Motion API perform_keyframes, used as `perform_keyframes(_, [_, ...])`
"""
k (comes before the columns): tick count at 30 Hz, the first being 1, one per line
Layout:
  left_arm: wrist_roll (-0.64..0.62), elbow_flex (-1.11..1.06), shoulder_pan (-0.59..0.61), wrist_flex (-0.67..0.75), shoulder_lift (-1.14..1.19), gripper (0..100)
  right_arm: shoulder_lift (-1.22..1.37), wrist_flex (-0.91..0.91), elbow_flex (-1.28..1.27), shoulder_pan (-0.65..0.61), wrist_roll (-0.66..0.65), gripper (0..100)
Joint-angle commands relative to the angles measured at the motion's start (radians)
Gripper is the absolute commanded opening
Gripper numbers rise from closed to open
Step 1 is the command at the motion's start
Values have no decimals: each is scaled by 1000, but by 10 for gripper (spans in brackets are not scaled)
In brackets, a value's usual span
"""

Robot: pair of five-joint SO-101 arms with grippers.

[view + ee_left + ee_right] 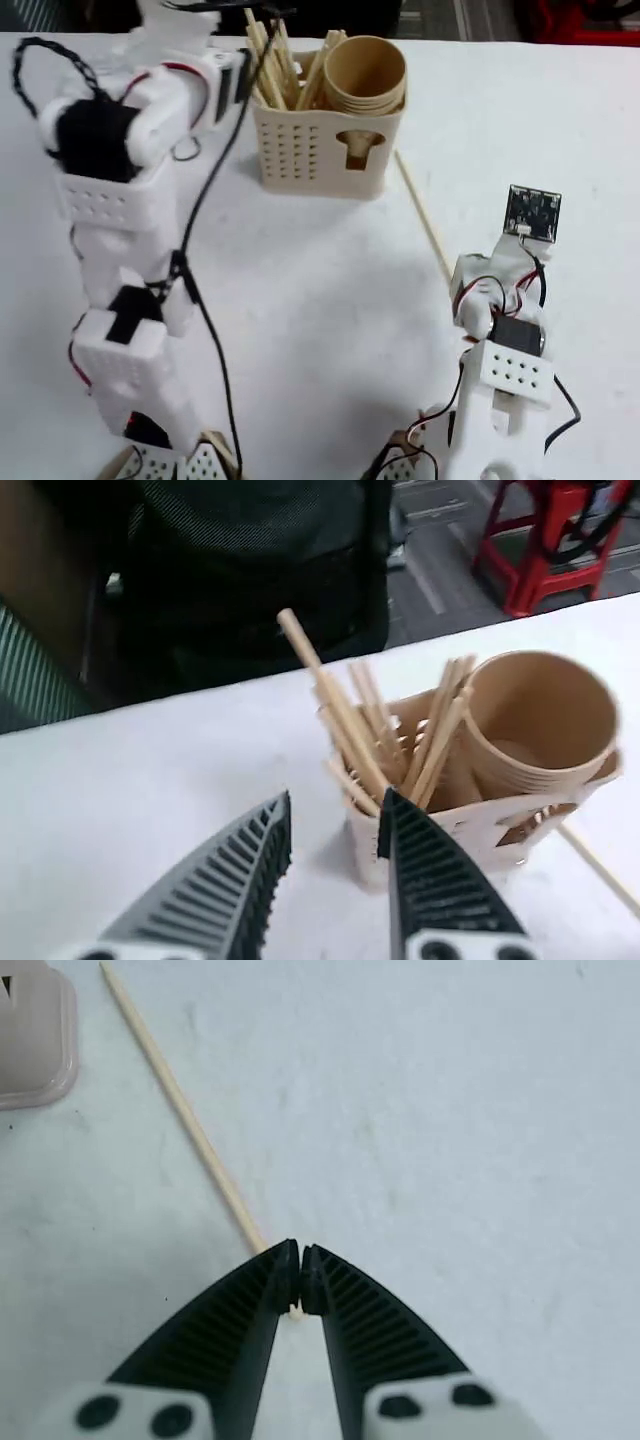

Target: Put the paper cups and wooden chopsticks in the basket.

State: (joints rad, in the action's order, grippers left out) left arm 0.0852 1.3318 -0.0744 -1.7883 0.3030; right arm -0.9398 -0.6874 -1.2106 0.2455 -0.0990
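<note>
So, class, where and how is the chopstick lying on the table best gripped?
Near its end farthest from the basket, from above, jaws across its width: the chopstick lies flat and thin on the table. The right pincer looks shut there.

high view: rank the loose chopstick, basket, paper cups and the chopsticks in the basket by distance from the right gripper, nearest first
From the right gripper:
1. Loose chopstick: lying on the table, its near end under the shut gripper's tips.
2. Basket: at the table's far side, front wall nearest.
3. Paper cups: stacked in the basket's right-arm side.
4. Bundled chopsticks: in the basket's left-arm side, farthest.
</note>
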Motion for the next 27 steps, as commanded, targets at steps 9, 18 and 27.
perform_keyframes(9, [86,-786,84,3,-598,155,-10,19,6,-15,-12,22])
perform_keyframes(18, [87,-1318,226,3,-839,189,-10,18,6,-33,-14,20])
perform_keyframes(27, [87,-1728,463,5,-871,217,-10,18,6,-33,-14,20])
